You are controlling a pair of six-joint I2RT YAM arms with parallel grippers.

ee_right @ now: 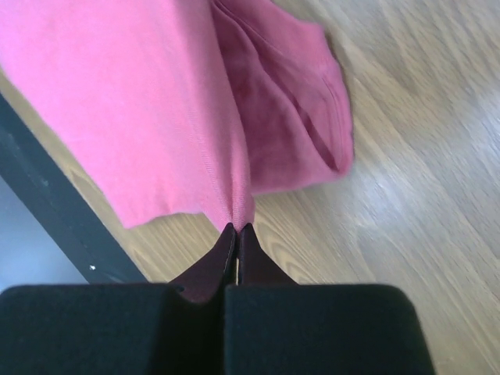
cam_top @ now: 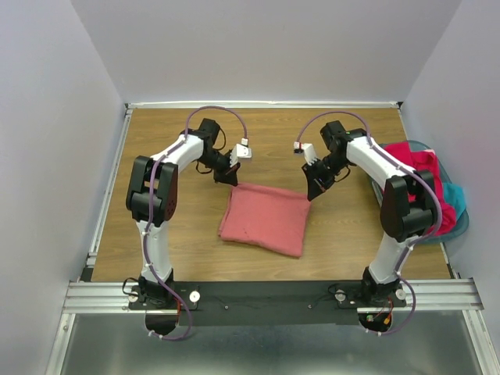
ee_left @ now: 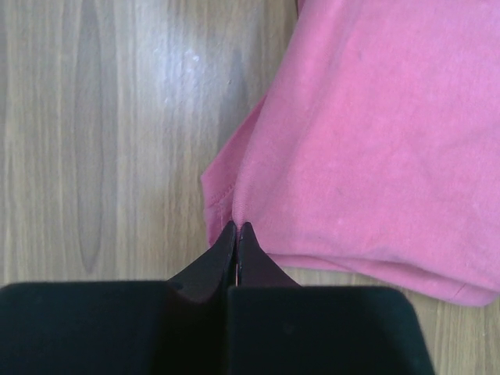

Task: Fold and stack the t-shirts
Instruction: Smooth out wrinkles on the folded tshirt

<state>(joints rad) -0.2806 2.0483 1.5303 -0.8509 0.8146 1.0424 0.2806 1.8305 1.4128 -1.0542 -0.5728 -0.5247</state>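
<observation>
A folded salmon-pink t-shirt (cam_top: 264, 217) lies in the middle of the table. My left gripper (cam_top: 232, 180) is shut on its far left corner; the left wrist view shows the cloth (ee_left: 367, 141) pinched at the fingertips (ee_left: 237, 228). My right gripper (cam_top: 316, 192) is shut on the far right corner, with the fabric (ee_right: 156, 101) pulled up into a fold between its closed tips (ee_right: 237, 229). More t-shirts, magenta-red (cam_top: 416, 164) and teal (cam_top: 455, 199), are heaped in the basket at the right edge.
A round teal plastic basket (cam_top: 461, 224) stands against the right wall. Bare wooden tabletop (cam_top: 156, 141) surrounds the shirt. A black rail (ee_right: 55, 195) at the table's near edge shows in the right wrist view.
</observation>
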